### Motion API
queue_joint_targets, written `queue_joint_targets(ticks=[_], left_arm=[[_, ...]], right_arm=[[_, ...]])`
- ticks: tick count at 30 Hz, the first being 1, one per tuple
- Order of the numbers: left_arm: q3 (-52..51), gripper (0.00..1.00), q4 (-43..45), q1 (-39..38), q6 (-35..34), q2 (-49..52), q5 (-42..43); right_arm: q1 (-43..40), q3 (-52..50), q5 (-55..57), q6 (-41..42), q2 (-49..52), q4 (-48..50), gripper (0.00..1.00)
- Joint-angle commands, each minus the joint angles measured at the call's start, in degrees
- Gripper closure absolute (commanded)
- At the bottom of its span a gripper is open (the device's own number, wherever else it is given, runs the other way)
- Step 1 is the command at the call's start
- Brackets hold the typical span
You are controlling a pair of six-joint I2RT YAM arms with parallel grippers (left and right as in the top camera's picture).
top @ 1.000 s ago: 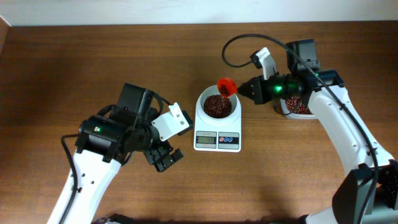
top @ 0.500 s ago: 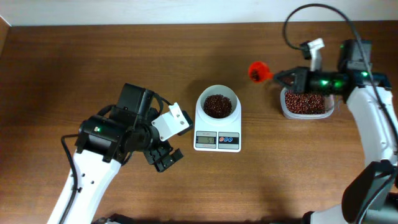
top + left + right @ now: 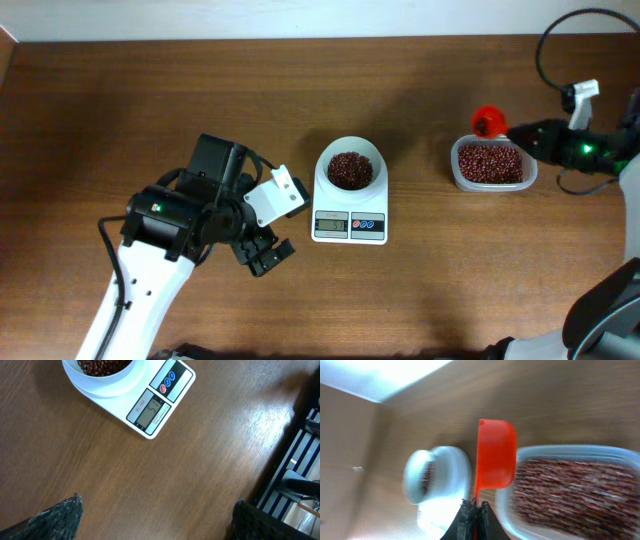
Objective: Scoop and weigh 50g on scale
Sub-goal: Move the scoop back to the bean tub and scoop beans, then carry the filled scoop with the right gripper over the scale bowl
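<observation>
Your right end effector (image 3: 516, 130) is pinched tight on the handle of the red scoop (image 3: 487, 122). The scoop cup sits just ahead of the fingertips, over the edge of the bean tub (image 3: 530, 178). The scale (image 3: 349, 228), its bowl (image 3: 350, 146) loaded with beans, is farther ahead, well apart. Your left end effector (image 3: 263, 254) is spread wide and empty, with the scale just ahead of it on the bench (image 3: 150, 100).

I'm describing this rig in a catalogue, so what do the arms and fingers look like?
Both have white links and black joint housings. Left arm: white camera block, dark textured fingers. Right arm: green light, looping black cable.
</observation>
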Motion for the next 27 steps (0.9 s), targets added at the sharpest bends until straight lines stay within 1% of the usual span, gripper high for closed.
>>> queue_joint_targets(ticks=[1, 4, 9, 12, 15, 17, 20, 21, 22, 26, 27], left_arm=[[-0.28, 0.01, -0.09, 0.35, 0.90, 0.09, 0.02], [-0.28, 0.01, -0.09, 0.35, 0.90, 0.09, 0.02], [-0.28, 0.01, -0.09, 0.35, 0.90, 0.09, 0.02], [-0.28, 0.01, -0.09, 0.35, 0.90, 0.09, 0.02], [-0.28, 0.01, -0.09, 0.35, 0.90, 0.09, 0.02], [-0.28, 0.01, -0.09, 0.35, 0.90, 0.09, 0.02], [-0.28, 0.01, -0.09, 0.35, 0.90, 0.09, 0.02], [-0.28, 0.01, -0.09, 0.35, 0.90, 0.09, 0.02], [-0.28, 0.01, -0.09, 0.35, 0.90, 0.09, 0.02], [-0.28, 0.01, -0.09, 0.35, 0.90, 0.09, 0.02], [-0.28, 0.01, -0.09, 0.35, 0.90, 0.09, 0.02]], right_arm=[[0.35, 1.25, 12.31, -5.07, -2.19, -0.44, 0.96], [1.64, 1.27, 20.26, -5.22, -4.35, -0.55, 0.96], [9.11, 1.27, 39.98, -5.03, -9.55, -1.46, 0.96], [17.11, 1.25, 53.92, -5.03, -8.90, -2.82, 0.96], [21.99, 1.25, 62.58, -5.03, -7.85, -3.52, 0.96], [23.56, 1.25, 65.64, -5.03, -7.78, -3.32, 0.96], [23.76, 1.25, 65.77, -4.98, -7.89, -3.13, 0.96], [23.76, 1.31, 64.65, -4.39, -8.20, -2.43, 0.96], [23.76, 1.73, 61.11, -3.96, -8.66, -1.73, 0.96], [23.76, 5.79, 33.81, -4.17, -9.51, 1.60, 0.96], [23.76, 5.86, 24.90, -4.15, -9.51, 3.48, 0.96]])
